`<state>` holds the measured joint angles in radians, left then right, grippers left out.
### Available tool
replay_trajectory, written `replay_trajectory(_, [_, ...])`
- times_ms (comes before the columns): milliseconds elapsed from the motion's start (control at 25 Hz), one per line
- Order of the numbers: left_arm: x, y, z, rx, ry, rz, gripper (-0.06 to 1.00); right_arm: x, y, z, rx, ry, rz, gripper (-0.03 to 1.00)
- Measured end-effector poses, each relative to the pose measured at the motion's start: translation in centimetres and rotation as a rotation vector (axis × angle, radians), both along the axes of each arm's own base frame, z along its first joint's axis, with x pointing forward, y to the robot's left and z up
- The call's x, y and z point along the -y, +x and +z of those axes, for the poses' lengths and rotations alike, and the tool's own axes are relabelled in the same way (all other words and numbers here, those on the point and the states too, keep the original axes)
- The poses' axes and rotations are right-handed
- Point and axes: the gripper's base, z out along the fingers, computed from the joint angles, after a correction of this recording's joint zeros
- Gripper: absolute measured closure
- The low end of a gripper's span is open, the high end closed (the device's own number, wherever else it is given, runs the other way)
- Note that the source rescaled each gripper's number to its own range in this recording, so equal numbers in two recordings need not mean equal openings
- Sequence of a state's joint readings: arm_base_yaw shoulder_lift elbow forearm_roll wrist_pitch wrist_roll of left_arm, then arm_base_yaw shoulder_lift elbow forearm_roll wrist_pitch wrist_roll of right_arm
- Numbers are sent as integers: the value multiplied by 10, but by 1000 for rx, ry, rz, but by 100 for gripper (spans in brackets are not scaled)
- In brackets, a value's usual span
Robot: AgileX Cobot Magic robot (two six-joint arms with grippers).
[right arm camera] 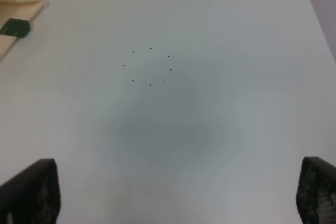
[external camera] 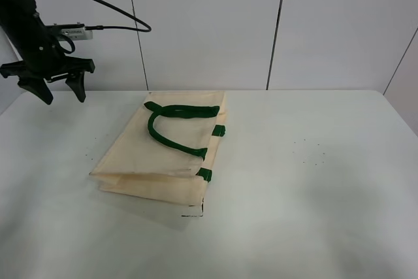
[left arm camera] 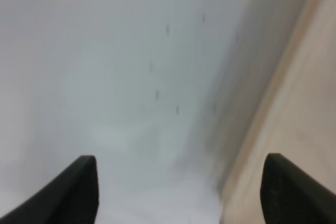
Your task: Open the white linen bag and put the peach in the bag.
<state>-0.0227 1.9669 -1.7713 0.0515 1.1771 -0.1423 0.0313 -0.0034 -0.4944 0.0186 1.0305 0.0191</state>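
Observation:
The white linen bag [external camera: 163, 155] lies flat and folded on the table, left of centre, its dark green handles [external camera: 171, 125] on top. An edge of it shows in the left wrist view [left arm camera: 294, 129] and a corner in the right wrist view [right arm camera: 18, 1]. My left gripper [external camera: 60, 89] is open and empty, raised above the table's far left corner, away from the bag. My right gripper [right arm camera: 178, 195] is open and empty over bare table right of the bag; it does not show in the exterior view. The peach is out of view.
The white table [external camera: 313, 187] ends against a white panelled wall [external camera: 209, 24] at the back. A ring of small dark dots [external camera: 310, 151] marks the table right of the bag, and also shows in the right wrist view [right arm camera: 149, 66].

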Motion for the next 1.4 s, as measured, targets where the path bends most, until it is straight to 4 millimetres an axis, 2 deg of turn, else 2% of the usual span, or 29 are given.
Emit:
replay_trajectory(200, [10, -65, 19, -30, 14, -37, 0, 0, 0, 0, 0, 0, 0, -3])
replay_trajectory(440, [19, -169, 43, 20, 9, -86, 0, 0, 0, 0, 0, 0, 0, -3])
replay_trajectory(560, [14, -220, 43, 56, 6, -95, 0, 0, 0, 0, 0, 0, 0, -3])
replay_trajectory(680, [8, -267, 31, 100, 7, -106, 0, 0, 0, 0, 0, 0, 0, -3])
replay_trajectory(800, [4, -303, 17, 198, 7, -138, 0, 0, 0, 0, 0, 0, 0, -3])
replay_trajectory(880, [1, -323, 8, 280, 6, -155, 0, 0, 0, 0, 0, 0, 0, -3])
replay_trajectory(1080, [-4, -361, -12, 400, 7, -178, 0, 0, 0, 0, 0, 0, 0, -3])
replay_trajectory(1240, [-5, -378, -9, 519, 1, -192, 0, 0, 0, 0, 0, 0, 0, -3])
replay_trajectory(1400, [-7, -387, -7, 584, 9, -191, 0, 0, 0, 0, 0, 0, 0, -3])
